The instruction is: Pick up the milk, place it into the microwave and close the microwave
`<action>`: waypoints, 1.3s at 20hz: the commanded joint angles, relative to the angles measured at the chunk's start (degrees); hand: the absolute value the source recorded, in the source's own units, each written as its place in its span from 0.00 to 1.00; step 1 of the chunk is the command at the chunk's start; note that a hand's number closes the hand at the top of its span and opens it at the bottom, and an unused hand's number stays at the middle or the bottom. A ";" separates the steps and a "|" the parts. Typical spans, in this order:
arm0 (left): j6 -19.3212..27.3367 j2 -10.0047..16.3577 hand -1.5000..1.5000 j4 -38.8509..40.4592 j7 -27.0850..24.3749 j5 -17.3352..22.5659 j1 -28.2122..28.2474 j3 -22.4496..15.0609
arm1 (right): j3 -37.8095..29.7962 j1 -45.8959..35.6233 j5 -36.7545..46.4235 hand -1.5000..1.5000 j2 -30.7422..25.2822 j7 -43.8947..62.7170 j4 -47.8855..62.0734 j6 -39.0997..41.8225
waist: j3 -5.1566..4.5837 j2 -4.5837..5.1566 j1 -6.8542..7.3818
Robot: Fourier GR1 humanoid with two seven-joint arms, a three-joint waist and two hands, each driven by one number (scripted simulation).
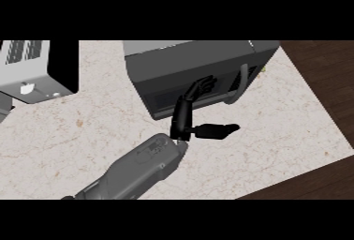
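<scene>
I note the pale marble desk (276, 136) filling most of the frame, with dark wooden floor (325, 79) along the right edge. The microwave (194, 56) stands at upper centre. Its door (162, 91) looks flush with the body, and its curved handle (242, 82) is on the right side. A grey appliance (27, 70) with vent slots sits at upper left, well apart from the microwave. One grey forearm (138, 168) enters from the lower left. The left robot hand (184, 112) is spread wide and has hold of nothing. Its fingers (202, 86) reach up against the door front just left of the handle, and its thumb (217, 130) points right over the desk. The milk shows nowhere in this view, so I cannot tell where it is.
</scene>
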 commanded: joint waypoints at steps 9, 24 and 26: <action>1.64 0.04 0.00 3.72 -3.39 6.14 -4.87 3.26 | -1.00 -4.84 2.42 1.00 -2.47 0.16 1.70 -1.41 | 0.14 1.42 0.50; 1.11 0.04 0.00 4.51 -7.04 10.22 -5.72 1.53 | 2.94 -6.70 -11.08 0.00 4.72 3.02 9.55 4.50 | 0.49 2.35 0.68; 0.82 0.04 0.00 4.96 -7.53 10.63 -5.84 1.50 | 2.93 -7.11 -12.22 0.00 4.48 3.82 10.77 5.27 | 0.43 2.47 0.62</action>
